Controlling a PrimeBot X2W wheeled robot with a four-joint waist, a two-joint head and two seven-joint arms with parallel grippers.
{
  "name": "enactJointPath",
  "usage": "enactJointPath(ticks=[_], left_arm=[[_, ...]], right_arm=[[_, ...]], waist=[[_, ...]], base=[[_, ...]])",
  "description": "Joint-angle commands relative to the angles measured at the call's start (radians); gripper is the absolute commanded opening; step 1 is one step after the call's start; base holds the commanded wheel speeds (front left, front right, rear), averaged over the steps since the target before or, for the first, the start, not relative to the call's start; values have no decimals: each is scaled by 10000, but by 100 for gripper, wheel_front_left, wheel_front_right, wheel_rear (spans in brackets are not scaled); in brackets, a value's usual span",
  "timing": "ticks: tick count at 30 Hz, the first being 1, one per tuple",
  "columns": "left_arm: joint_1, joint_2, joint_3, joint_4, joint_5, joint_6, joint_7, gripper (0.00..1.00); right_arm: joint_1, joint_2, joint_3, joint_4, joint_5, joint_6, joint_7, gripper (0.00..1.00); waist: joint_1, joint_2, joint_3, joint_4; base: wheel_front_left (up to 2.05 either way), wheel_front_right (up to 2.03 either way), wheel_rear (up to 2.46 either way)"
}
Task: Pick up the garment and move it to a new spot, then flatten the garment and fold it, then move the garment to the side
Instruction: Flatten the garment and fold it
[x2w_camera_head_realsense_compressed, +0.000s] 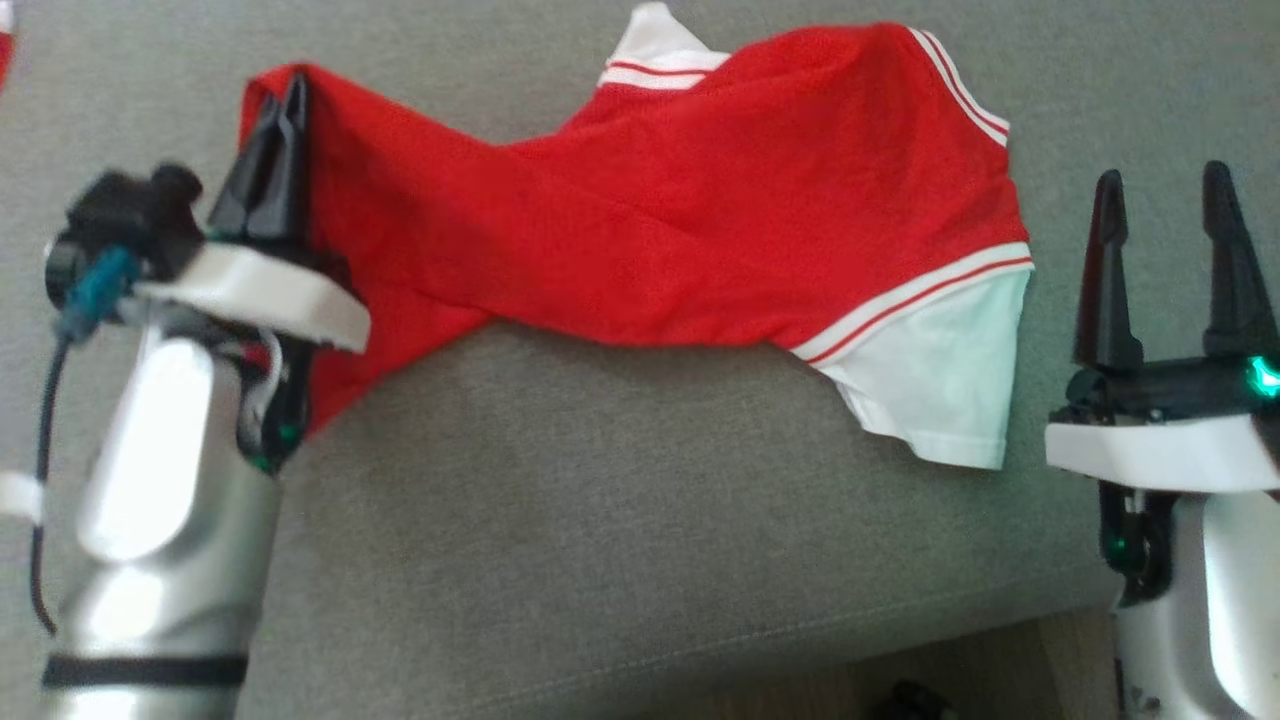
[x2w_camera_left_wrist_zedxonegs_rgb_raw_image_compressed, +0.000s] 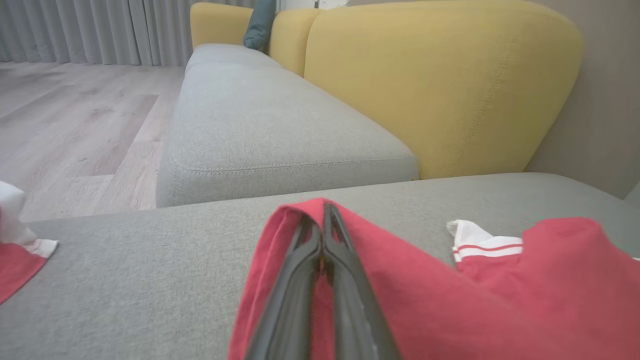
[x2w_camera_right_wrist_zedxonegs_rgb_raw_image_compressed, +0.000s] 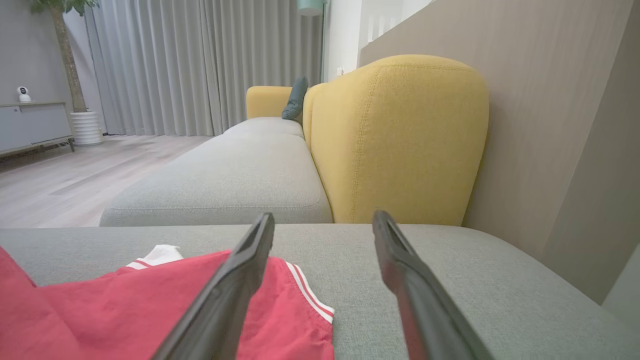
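Note:
A red garment (x2w_camera_head_realsense_compressed: 700, 220) with white striped sleeves lies twisted across the grey seat cushion (x2w_camera_head_realsense_compressed: 600, 500). My left gripper (x2w_camera_head_realsense_compressed: 290, 95) is shut on its left end, and the red cloth wraps over the closed fingertips (x2w_camera_left_wrist_zedxonegs_rgb_raw_image_compressed: 320, 212). The garment (x2w_camera_left_wrist_zedxonegs_rgb_raw_image_compressed: 425, 290) trails off to the right of that grip. My right gripper (x2w_camera_head_realsense_compressed: 1165, 190) stands open just right of the white sleeve, holding nothing. In the right wrist view its fingers (x2w_camera_right_wrist_zedxonegs_rgb_raw_image_compressed: 325, 222) spread above the garment's (x2w_camera_right_wrist_zedxonegs_rgb_raw_image_compressed: 125, 310) striped edge, the left finger over the cloth.
The cushion's front edge runs along the bottom of the head view, with floor (x2w_camera_head_realsense_compressed: 1000, 680) below it. Another red and white cloth (x2w_camera_left_wrist_zedxonegs_rgb_raw_image_compressed: 15, 250) lies at the far left. A yellow backrest (x2w_camera_right_wrist_zedxonegs_rgb_raw_image_compressed: 400, 140) and a beige wall (x2w_camera_right_wrist_zedxonegs_rgb_raw_image_compressed: 550, 125) stand behind the seat.

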Motion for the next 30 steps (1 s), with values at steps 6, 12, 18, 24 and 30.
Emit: enactJointPath(ticks=[6,12,18,24,30], left_arm=[[-1557,246,510,1429,81,75,-186,19],[-1881,72,646,1880,163,48,-251,100],[-852,-405,890,660,229,-61,-255,100],[740,-966,316,650,-147,-316,-257,100],[999,-1118,302,1540,-614,-187,43,100]], right_arm=[[-474,-53,406,-206,190,65,-61,100],[-467,-53,279,-146,179,65,-61,100],[-314,-53,259,-58,118,65,-61,100],[-41,-53,375,105,-6,65,-61,100],[-23,-53,615,134,18,65,-61,100]], waist=[[-1,0,443,-403],[-1,0,341,-238],[-1,0,-171,281],[-1,0,-704,807],[-1,0,-798,779]], base=[[0,0,0],[0,0,0],[0,0,0],[0,0,0],[0,0,0]])
